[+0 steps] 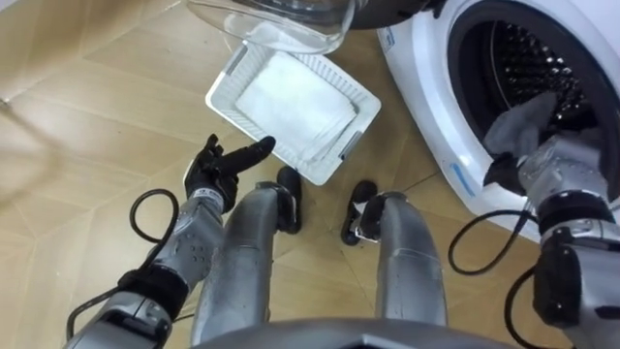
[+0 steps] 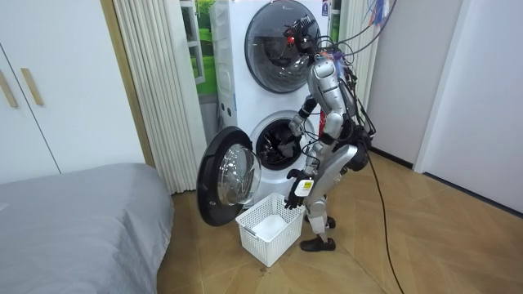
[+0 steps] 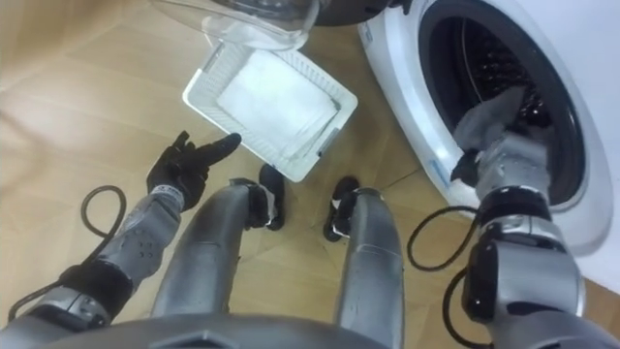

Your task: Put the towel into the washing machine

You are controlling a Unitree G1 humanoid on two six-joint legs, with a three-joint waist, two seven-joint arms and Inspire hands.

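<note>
1. Nearest the camera on the left, the left hand (image 1: 218,170) hangs idle above the floor (image 1: 87,126) with its fingers loosely straight, one pointing toward the white basket (image 1: 225,89), and it holds nothing.
2. On the right, the right hand (image 1: 550,167) is up at the mouth of the washing machine (image 1: 436,107). Its fingers look curled round the lower end of the grey towel (image 1: 528,118), though the back of the hand covers most of them.
3. The towel sticks up out of that hand in a bunched peak. Its long axis runs from the hand up and inward toward the dark drum (image 1: 542,58), and its top shows against the opening.
4. The coming move turns on this relation: the drum lies straight ahead of the right hand, beyond the white front ring, so my judgement is that a push forward followed by a release would finish the job (the left hand is well apart and has no part in it).
5. In the room view the robot stands bent a little before the lower machine, whose door (image 2: 233,184) is swung wide, with the basket on the floor between door and feet.
6. Hard to make out: whether the towel's top is already past the ring or only in front of it, and whether the pale sheet in the basket is cloth or its own base.
</note>
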